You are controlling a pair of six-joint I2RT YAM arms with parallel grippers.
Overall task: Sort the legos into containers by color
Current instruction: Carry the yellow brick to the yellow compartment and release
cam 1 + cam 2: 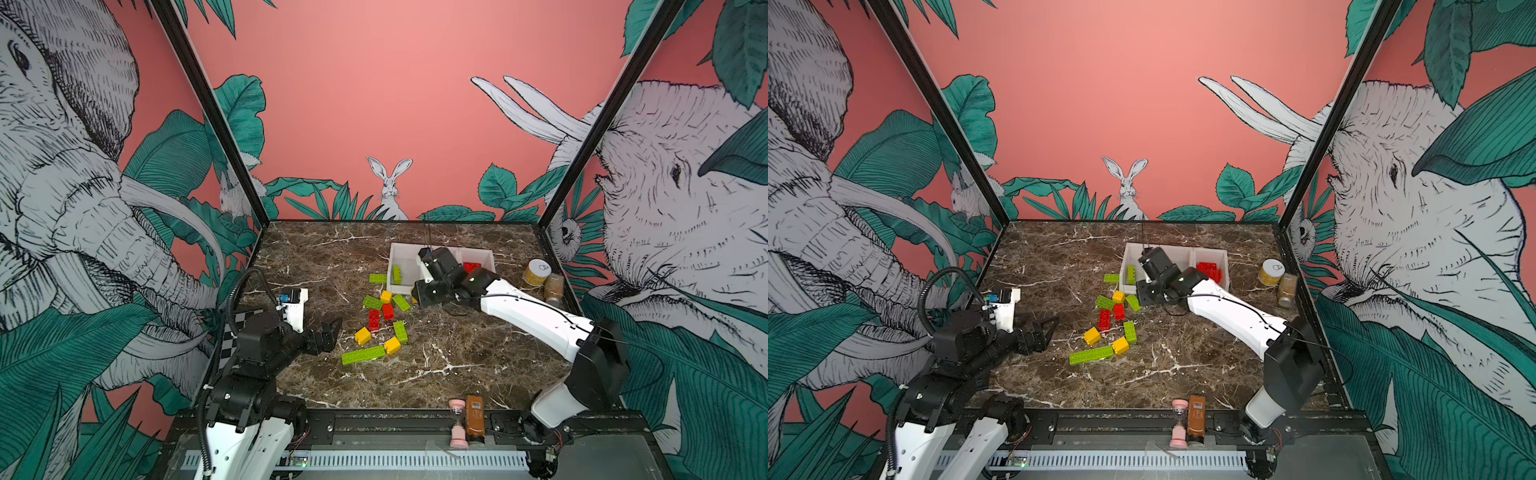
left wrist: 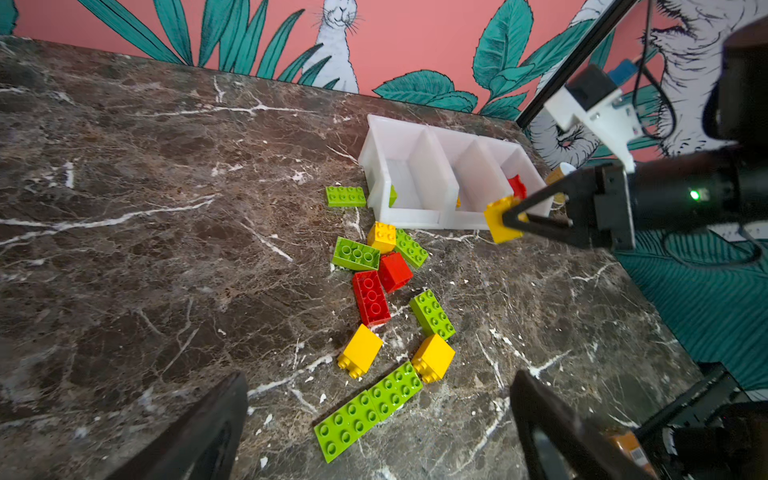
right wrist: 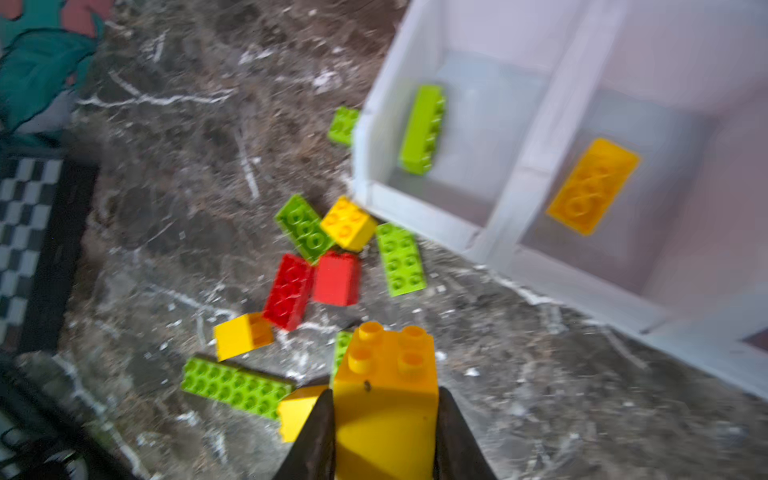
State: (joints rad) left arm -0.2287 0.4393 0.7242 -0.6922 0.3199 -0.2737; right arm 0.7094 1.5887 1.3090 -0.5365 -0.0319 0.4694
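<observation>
My right gripper (image 3: 385, 392) is shut on a small yellow brick (image 3: 386, 374), held well above the table in front of the white containers (image 2: 415, 216). In the left wrist view that brick (image 2: 498, 222) hangs by the right bin's front wall. A green brick (image 3: 423, 129) lies in the left bin, a yellow one (image 3: 592, 187) in the middle bin, red pieces (image 1: 471, 266) in the right bin. Several loose legos lie in front of the bins, among them a long green one (image 1: 363, 354) and red ones (image 1: 374, 320). My left gripper (image 1: 328, 332) hovers open left of the pile, holding nothing.
A yellowish jar (image 1: 536, 272) and a brown spice bottle (image 1: 554, 291) stand at the right edge behind my right arm. A pink hourglass (image 1: 457, 424) and a brown bottle (image 1: 474, 417) stand at the front edge. A checkerboard (image 1: 245, 328) lies at the left.
</observation>
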